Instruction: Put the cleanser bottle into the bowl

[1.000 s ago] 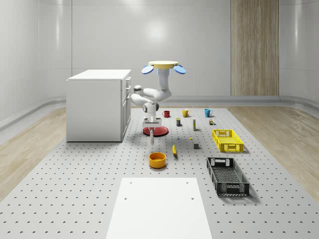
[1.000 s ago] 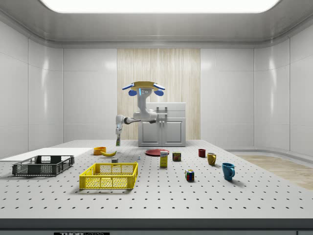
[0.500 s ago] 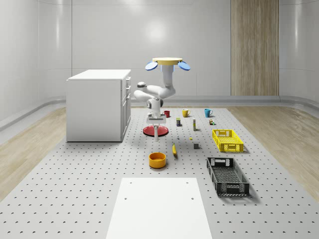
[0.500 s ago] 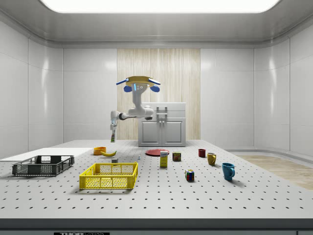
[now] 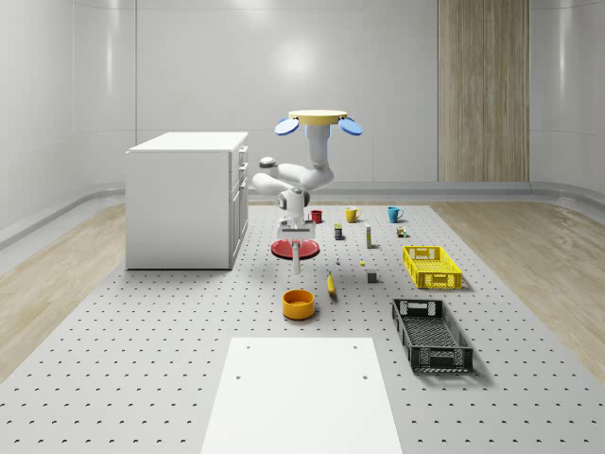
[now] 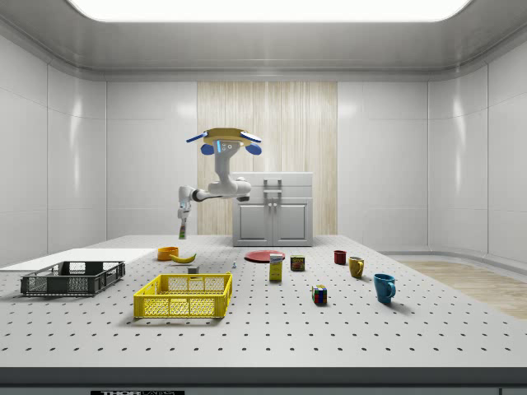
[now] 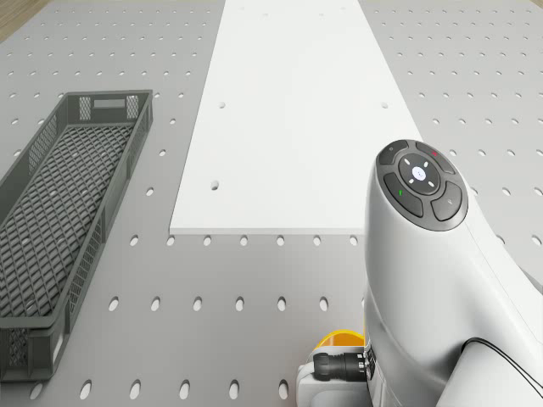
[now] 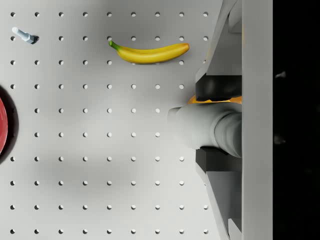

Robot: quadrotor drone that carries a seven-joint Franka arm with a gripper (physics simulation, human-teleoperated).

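Whole-scene view: the drone [image 5: 318, 119] hovers above the perforated tabletop [image 5: 142, 359], over the area just beyond the orange bowl [image 5: 298, 303] and beside the white cabinet [image 5: 184, 199]; its arm [image 5: 301, 178] bends down to the gripper [image 5: 297, 235], whose jaws pinch the cleanser bottle [image 5: 297, 255], which hangs upright in the air above the bowl, between it and the red plate [image 5: 295, 249]. A banana [image 5: 331, 284] lies just beside the bowl on the view's right; farther right stand a yellow crate [image 5: 431, 266] and a black crate [image 5: 431, 334], and a white panel [image 5: 304, 392] lies nearest the camera. Side view: the drone [image 6: 224, 141] hovers well clear of the tabletop, in front of the cabinet [image 6: 273, 209]; the gripper [image 6: 182, 216] holds the bottle [image 6: 180, 230] pointing down, above and slightly to the view's right of the bowl [image 6: 168, 253], with clear air between them. Drone view: the arm's wrist housing [image 7: 433, 280] stands over the bowl [image 7: 339, 342], of which a rim edge appears; the white panel [image 7: 293, 119] and black crate [image 7: 59, 220] lie beyond. Wrist view: the jaws close on the pale bottle [image 8: 200, 126] from both sides; a strip of the orange bowl [image 8: 215, 99] shows behind it, the banana [image 8: 149, 52] and the plate's edge [image 8: 4, 125] lie on the tabletop below.
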